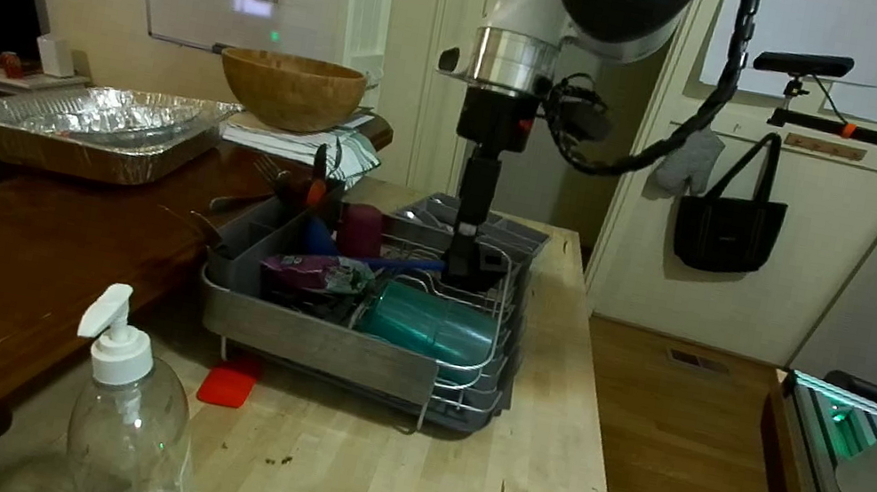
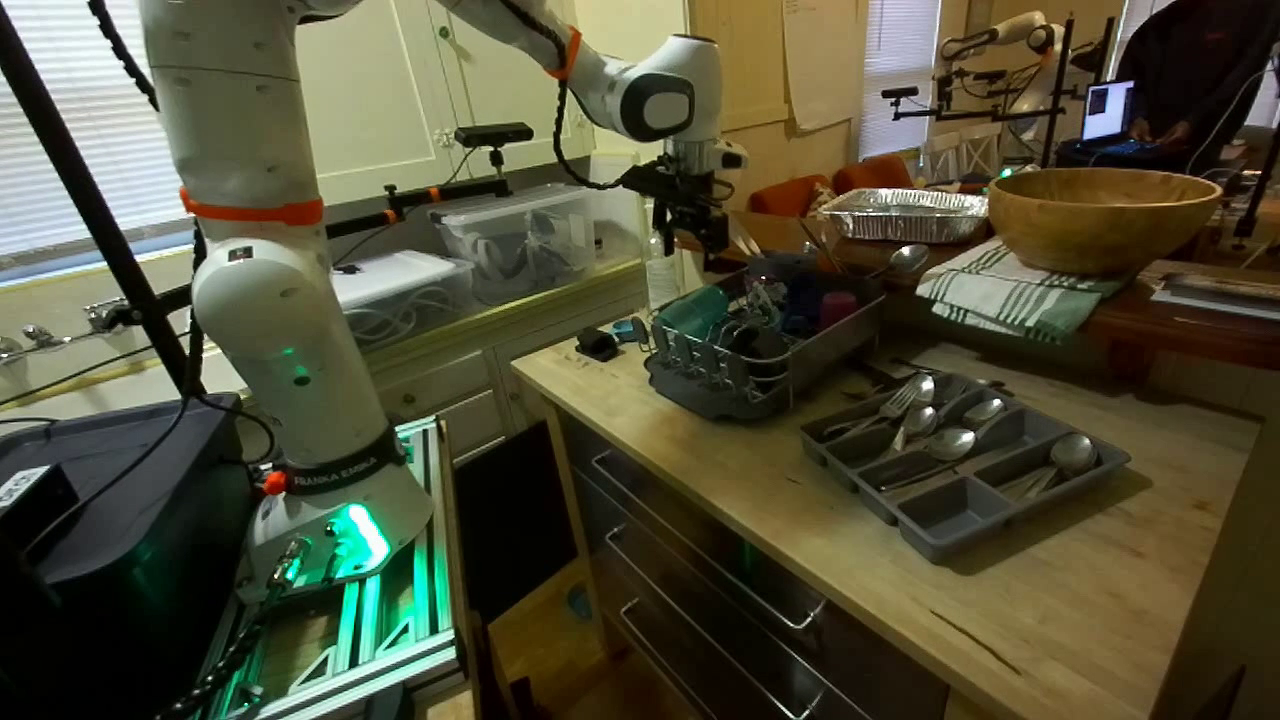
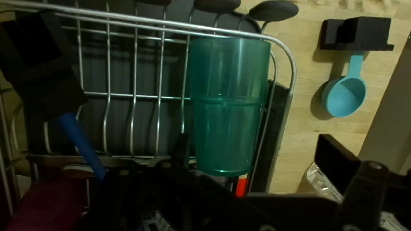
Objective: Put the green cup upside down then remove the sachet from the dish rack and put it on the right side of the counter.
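"Where's the translucent teal-green plastic cup?"

"On its side in the dark grey wire dish rack, whose rim the wrist view cuts off at ten o'clock."

"The black end effector?"

"Fingers wide apart, between five and six o'clock, hiding part of the rack."

There were one green cup, one sachet, one dish rack, one counter, one wooden bowl, one cutlery tray, three drawer handles, one pump bottle, one scoop and one handbag.
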Available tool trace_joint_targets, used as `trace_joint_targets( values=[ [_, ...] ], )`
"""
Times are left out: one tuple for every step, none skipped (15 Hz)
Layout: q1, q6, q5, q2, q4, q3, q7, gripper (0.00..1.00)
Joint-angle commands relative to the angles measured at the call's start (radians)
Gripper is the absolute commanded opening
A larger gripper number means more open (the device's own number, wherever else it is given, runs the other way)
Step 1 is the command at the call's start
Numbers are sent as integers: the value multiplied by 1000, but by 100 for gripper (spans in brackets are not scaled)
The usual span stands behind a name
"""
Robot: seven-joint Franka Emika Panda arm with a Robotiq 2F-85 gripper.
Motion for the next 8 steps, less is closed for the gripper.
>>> trace_joint_targets(
  values=[
    [16, 38, -73, 100, 68, 17, 100, 100],
    [22, 44, -94, 120, 83, 18, 131, 100],
    [28, 41, -110, 140, 99, 17, 167, 100],
    [27, 6, -115, 153, 120, 20, 173, 100],
    [10, 33, -90, 110, 70, 30, 128, 100],
    [13, 32, -98, 125, 83, 31, 142, 100],
    [14, 32, -102, 136, 92, 31, 148, 100],
    [15, 32, -103, 141, 98, 31, 152, 100]
  ],
)
